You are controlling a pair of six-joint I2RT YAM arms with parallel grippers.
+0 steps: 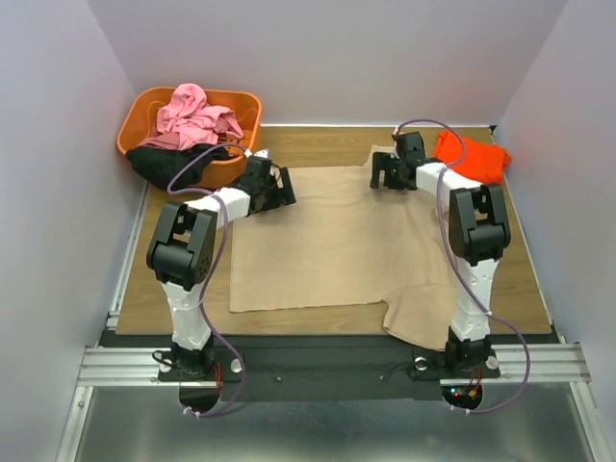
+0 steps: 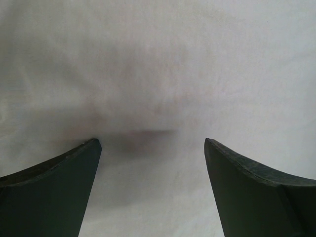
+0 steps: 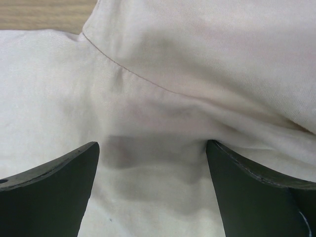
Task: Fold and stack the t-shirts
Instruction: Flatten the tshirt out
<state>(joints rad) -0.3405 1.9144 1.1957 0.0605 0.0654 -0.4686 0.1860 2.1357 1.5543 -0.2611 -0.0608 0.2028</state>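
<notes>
Three white walls (image 1: pixel 337 58) box in the wooden tabletop (image 1: pixel 318 144). Most of the wood is covered by the tan shirt (image 1: pixel 327 241), spread flat, with one sleeve reaching the near edge by the right arm's base. At the far left corner stands an orange basket (image 1: pixel 144 101) with a pink shirt (image 1: pixel 197 115) heaped in it and a black shirt (image 1: pixel 168 164) spilling over its near rim. A red shirt (image 1: pixel 474 156) lies folded at the far right.

My left arm folds up from its base and reaches to the tan shirt's far left corner. The left pincer (image 1: pixel 284 192) is spread wide over smooth cloth. My right arm mirrors it at the far right edge. The right pincer (image 1: pixel 383 181) is also spread, with its tips at a raised fold below a seam. I cannot tell whether either one touches the cloth.
</notes>
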